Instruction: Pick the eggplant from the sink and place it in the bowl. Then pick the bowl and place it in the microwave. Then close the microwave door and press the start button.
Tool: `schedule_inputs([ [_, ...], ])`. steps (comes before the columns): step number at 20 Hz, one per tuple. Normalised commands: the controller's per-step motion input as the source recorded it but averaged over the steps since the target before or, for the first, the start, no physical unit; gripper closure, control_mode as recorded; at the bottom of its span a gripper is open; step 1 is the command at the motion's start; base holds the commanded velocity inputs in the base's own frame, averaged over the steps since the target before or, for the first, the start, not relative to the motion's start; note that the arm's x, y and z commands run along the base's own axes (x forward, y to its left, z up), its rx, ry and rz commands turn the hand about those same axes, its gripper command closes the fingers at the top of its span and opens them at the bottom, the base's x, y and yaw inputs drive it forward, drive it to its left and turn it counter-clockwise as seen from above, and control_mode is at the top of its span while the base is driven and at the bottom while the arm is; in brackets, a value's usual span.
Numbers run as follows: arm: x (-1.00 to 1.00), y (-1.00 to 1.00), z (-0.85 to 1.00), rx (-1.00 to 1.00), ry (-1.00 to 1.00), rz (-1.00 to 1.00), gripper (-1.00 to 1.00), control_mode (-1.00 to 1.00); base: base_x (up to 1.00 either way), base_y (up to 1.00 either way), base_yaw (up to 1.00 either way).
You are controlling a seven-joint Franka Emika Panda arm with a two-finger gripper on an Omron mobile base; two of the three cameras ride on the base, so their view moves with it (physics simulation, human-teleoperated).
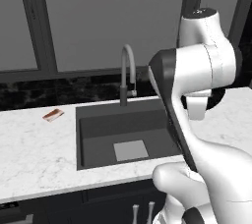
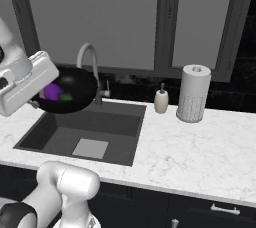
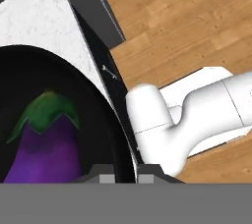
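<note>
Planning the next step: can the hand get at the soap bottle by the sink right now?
Probably not: the hand is shut on the bowl rim, eggplant inside, held over the sink. The soap bottle itself stands unobstructed.

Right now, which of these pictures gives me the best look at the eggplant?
The hand view: the eggplant looms large and close, purple with a green cap, lying inside the black bowl. The right base view shows it as a small purple patch in the lifted bowl above the sink. In the left base view the arm blocks it.
</note>
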Motion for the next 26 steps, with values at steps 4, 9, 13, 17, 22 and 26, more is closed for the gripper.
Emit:
schedule_inputs([
  [4,0.00,-0.29,-0.01,-0.26,-0.01,-0.18,1.00,-1.00,0.00,0.00,0.00],
  [9,0.00,-0.48,-0.08,-0.05,-0.01,0.01,1.00,-1.00,0.00,0.00,0.00],
  [13,-0.14,-0.05,0.05,0.00,-0.17,0.16,1.00,-1.00,0.00,0.00,0.00],
  [17,-0.04,-0.01,0.00,0.00,-0.27,0.20,1.00,-1.00,0.00,0.00,0.00],
  [22,0.00,0.00,0.00,0.00,-0.17,0.14,1.00,-1.00,0.00,0.00,0.00],
  [26,0.00,0.09,0.00,-0.02,-0.14,0.06,1.00,-1.00,0.00,0.00,0.00],
])
